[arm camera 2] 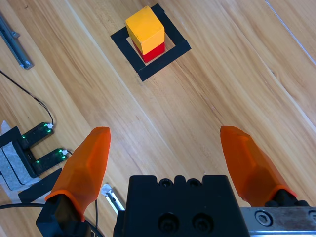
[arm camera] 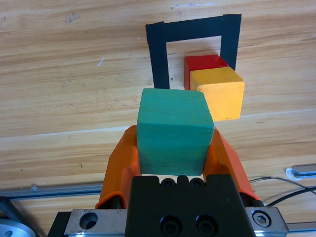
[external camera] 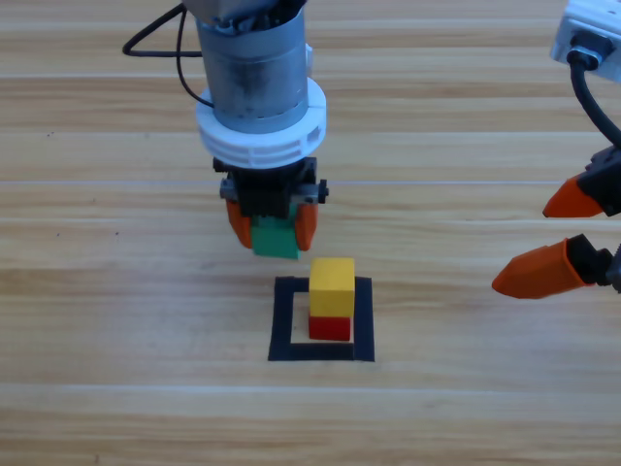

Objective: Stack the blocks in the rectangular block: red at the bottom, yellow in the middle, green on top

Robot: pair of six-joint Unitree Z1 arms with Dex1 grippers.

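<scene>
Overhead, the wooden table (external camera: 116,320) is filling the whole field, pale planks running side to side. Coming down from the top edge, the left arm (external camera: 254,68) is standing nearly vertical, its grey barrel pointing straight at the boards, and the left gripper (external camera: 273,228) is hanging just up and to the left of the rectangular block (external camera: 282,320). Its orange jaws are clamping the green cube (external camera: 276,238) from both sides; in the left wrist view that cube (arm camera: 174,131) is sitting square between them, matte teal, unmarked, its top face level. The right arm is waiting at the right edge, little showing but the right gripper (external camera: 558,238), jaws spread wide with nothing between them, well apart from the stack. Inside the black tape outline the yellow cube (external camera: 332,286) is resting on the red cube (external camera: 330,327), edges roughly lined up, both plain and equal in size, the pair sitting within the bare wood of the square. A black cable (external camera: 165,39) is looping behind the left arm near the top edge. Nothing is lying between the held cube and the stack.
</scene>
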